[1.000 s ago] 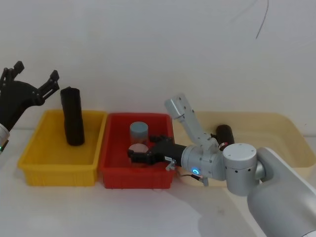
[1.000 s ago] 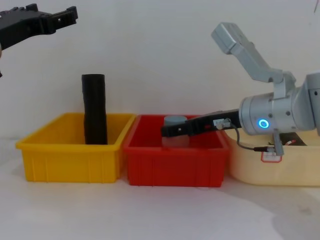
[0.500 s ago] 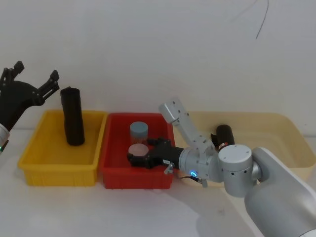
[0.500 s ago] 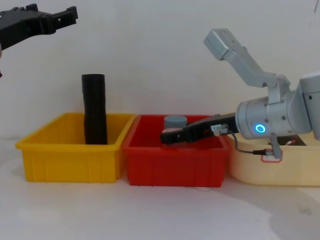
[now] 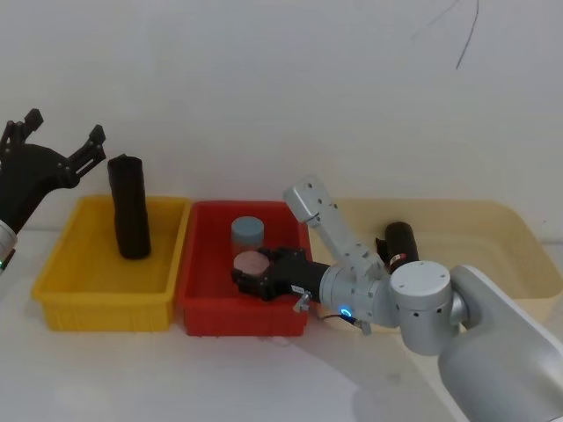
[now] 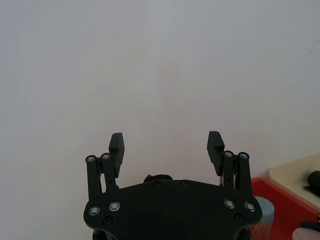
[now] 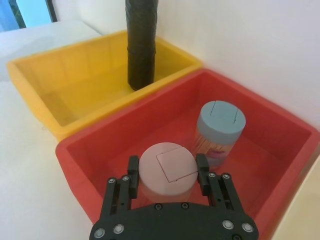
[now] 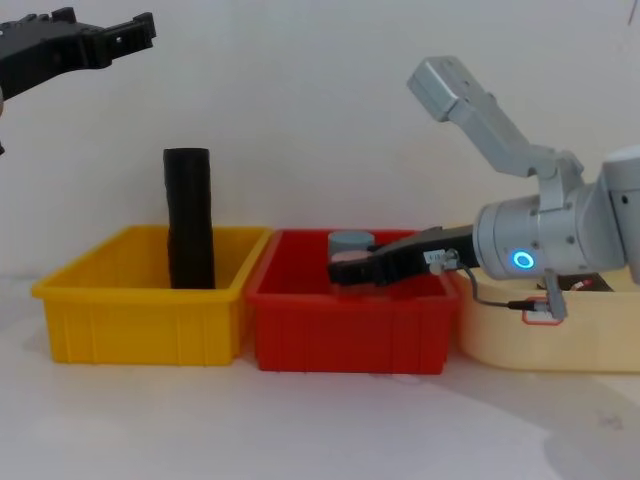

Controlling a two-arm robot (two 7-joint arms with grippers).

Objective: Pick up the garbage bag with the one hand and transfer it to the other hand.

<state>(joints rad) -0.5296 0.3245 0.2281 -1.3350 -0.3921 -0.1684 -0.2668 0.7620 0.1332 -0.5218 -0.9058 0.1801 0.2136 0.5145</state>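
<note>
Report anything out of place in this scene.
The right gripper is at the pink-lidded jar in the red bin, not at the banded garbage bag, which lies untouched in the beige tray. The left gripper hangs open, raised at far left.

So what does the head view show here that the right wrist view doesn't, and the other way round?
Head view adds: the left gripper, open and raised near the yellow bin, and the beige tray where the garbage bag lies untouched.
Right wrist view adds: the right gripper up close, its fingers on either side of the pink-lidded jar, and the flap outline on that lid.
Shared: yellow bin, plain black roll, red bin, blue-lidded jar, pink-lidded jar, right gripper.
</note>
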